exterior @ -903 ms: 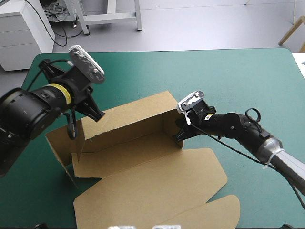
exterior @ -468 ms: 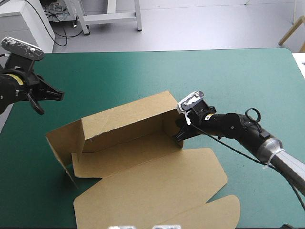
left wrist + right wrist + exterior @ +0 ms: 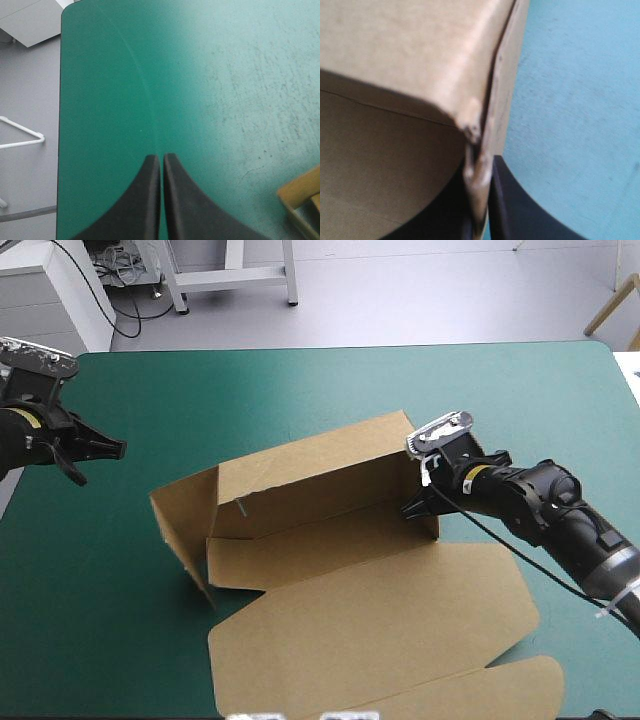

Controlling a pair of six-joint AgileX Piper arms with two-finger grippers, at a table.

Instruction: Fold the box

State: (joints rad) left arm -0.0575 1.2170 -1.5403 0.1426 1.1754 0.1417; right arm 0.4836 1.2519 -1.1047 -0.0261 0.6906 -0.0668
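Observation:
The brown box point(image 3: 330, 480) lies mid-table with its long back wall and its left end wall point(image 3: 185, 525) raised, and the lid point(image 3: 380, 620) flat toward the front edge. My right gripper point(image 3: 415, 508) is at the box's right end, shut on the right end wall. In the right wrist view the board's edge point(image 3: 479, 180) runs between the two black fingers of the right gripper point(image 3: 482, 170), with the box's inside to one side. My left gripper point(image 3: 116, 449) hovers far left of the box, shut and holding nothing. The left gripper point(image 3: 161, 158) points at bare cover, a box corner point(image 3: 305, 192) off to its side.
The teal-green cover point(image 3: 300, 390) runs wide behind the box up to the far edge. The table's left edge point(image 3: 60, 125) lies close beside the left gripper, with grey floor beyond it. The lid's front flap point(image 3: 500, 690) reaches near the front edge.
The left gripper pulled away from the box's left end wall to the table's left side. The right gripper then moved right, and the box slid to the right with it.

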